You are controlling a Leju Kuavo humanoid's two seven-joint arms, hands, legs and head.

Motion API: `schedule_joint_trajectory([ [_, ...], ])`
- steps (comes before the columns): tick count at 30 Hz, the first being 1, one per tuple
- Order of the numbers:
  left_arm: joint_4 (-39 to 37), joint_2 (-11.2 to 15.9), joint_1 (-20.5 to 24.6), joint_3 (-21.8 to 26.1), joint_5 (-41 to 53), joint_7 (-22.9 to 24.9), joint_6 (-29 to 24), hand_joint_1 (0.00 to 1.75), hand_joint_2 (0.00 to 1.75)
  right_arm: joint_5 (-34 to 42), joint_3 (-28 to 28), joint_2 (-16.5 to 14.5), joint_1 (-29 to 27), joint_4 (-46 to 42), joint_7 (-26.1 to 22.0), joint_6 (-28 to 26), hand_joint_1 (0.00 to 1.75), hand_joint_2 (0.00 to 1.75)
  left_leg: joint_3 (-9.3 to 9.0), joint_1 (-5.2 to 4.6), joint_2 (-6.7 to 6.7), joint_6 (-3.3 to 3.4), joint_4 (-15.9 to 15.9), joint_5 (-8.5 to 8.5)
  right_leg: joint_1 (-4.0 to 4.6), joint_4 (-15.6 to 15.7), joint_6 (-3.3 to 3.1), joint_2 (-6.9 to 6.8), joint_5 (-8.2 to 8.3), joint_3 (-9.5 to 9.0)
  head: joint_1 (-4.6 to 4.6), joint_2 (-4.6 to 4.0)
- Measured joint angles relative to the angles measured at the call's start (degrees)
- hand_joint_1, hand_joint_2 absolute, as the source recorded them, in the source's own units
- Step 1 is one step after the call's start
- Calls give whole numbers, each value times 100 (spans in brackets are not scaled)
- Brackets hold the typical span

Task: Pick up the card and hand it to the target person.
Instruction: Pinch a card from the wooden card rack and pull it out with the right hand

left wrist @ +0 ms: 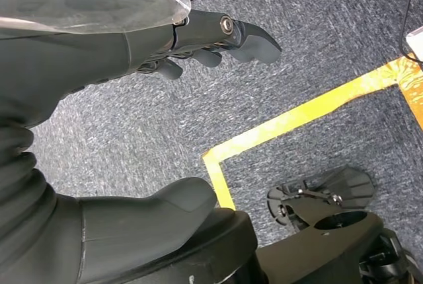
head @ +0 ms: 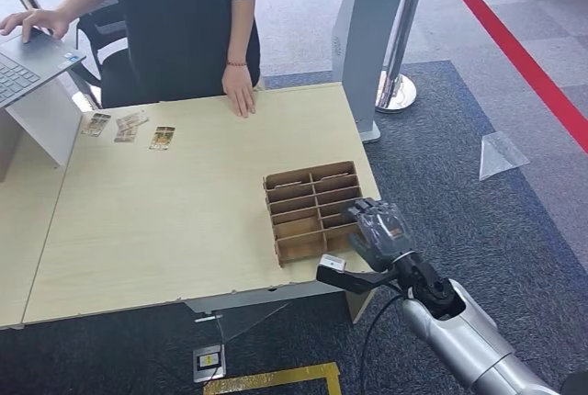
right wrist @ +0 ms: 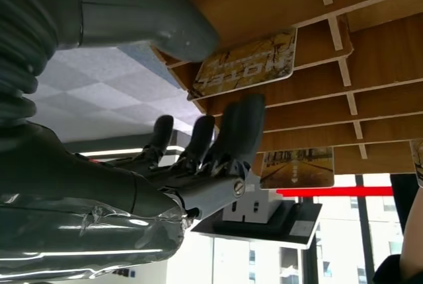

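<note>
Right hand (head: 378, 230), fingers (right wrist: 234, 132) apart and empty over the tray (head: 315, 209), could knock a card (right wrist: 244, 65) flat and miss its edge.

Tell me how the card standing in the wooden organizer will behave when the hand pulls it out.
The card looks thin, flat and unbent, so probably stiff and light. Its glossy printed face may slip between the right hand's fingers. Leaning in a slot of the organizer, it could catch on a divider.

Organizer: we see the compartmented organizer (head: 313, 208) on the table (head: 180, 220), lower right of centre.
Right hand: right hand (head: 378, 234) at its right edge.
Cards: loose cards (head: 161, 138) upper left.
Laptop: laptop (head: 28, 60) far upper left.
Person: person (head: 182, 18) behind the table, top.
</note>
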State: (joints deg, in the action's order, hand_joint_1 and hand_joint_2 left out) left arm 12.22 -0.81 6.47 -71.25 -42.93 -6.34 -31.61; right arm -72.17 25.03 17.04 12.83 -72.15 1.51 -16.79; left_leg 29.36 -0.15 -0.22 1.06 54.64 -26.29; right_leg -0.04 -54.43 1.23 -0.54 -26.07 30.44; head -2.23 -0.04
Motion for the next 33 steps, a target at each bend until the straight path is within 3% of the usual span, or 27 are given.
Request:
schedule_joint_trajectory([
  [20,0,2,-1,0,-26,20,-22,0,175,-415,2,-2,70,-161,131,231,175,175,-1,0,0,0,1,0,0,0,0,0,0,0,0,0],
  [33,0,3,-3,0,-5,-44,9,0,175,-780,-106,426,422,-1856,309,1230,175,175,-2,-1,1,0,3,1,-1,0,0,1,1,0,1,0],
])
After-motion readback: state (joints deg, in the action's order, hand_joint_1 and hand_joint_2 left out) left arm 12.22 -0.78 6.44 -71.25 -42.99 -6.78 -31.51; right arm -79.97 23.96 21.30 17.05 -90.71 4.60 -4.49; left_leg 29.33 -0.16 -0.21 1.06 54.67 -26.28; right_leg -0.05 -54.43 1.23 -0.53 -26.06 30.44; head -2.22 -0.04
